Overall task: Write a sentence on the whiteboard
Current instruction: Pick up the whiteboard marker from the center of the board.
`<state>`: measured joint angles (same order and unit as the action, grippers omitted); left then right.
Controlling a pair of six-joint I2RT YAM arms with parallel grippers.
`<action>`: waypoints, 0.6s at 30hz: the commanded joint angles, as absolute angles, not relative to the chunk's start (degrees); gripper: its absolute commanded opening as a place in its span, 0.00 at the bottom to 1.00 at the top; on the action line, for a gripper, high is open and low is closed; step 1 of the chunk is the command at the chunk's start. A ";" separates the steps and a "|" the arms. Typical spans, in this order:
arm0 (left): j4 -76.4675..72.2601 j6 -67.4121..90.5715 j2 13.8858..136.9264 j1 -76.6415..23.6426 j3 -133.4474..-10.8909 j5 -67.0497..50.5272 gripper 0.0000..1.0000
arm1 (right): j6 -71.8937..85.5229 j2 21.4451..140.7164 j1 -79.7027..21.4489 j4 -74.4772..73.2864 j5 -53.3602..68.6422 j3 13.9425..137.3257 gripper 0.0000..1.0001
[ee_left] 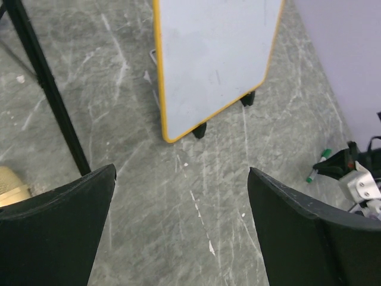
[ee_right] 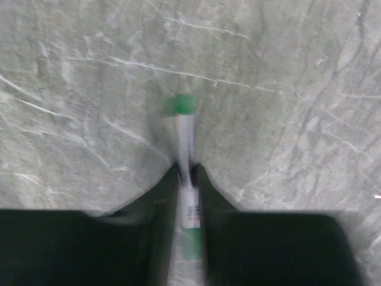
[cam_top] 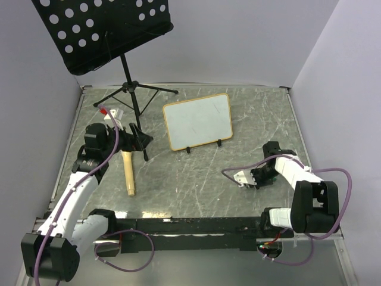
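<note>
The whiteboard point(cam_top: 197, 121), white with a tan wooden frame, stands tilted on small black feet at the middle of the table; the left wrist view also shows the whiteboard point(ee_left: 214, 59), its face blank. My right gripper point(ee_right: 187, 173) is low over the table, right of and nearer than the board, shut on a white marker point(ee_right: 186, 137) with a green cap. The marker's tip end points away past the fingertips. My left gripper point(ee_left: 181, 173) hangs open and empty over bare table, left of the board. The top view shows the right gripper point(cam_top: 243, 177) and the left gripper point(cam_top: 138, 140).
A black perforated music stand point(cam_top: 101, 30) rises at the back left, its tripod legs point(cam_top: 134, 101) spread on the table next to my left gripper. A wooden-handled tool point(cam_top: 128, 173) lies beside the left arm. Lavender walls enclose the grey marbled table point(cam_top: 196, 185).
</note>
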<state>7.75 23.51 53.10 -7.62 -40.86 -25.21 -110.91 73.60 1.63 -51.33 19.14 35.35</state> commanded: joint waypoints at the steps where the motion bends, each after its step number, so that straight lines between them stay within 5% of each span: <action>1: 1.76 23.73 50.37 -8.61 -39.38 -29.79 0.98 | -112.50 76.38 1.32 -47.20 22.15 34.90 0.00; 18: -27.49 42.70 58.69 -29.26 -30.24 -22.86 0.98 | -57.52 77.52 1.41 -47.29 50.35 55.10 0.00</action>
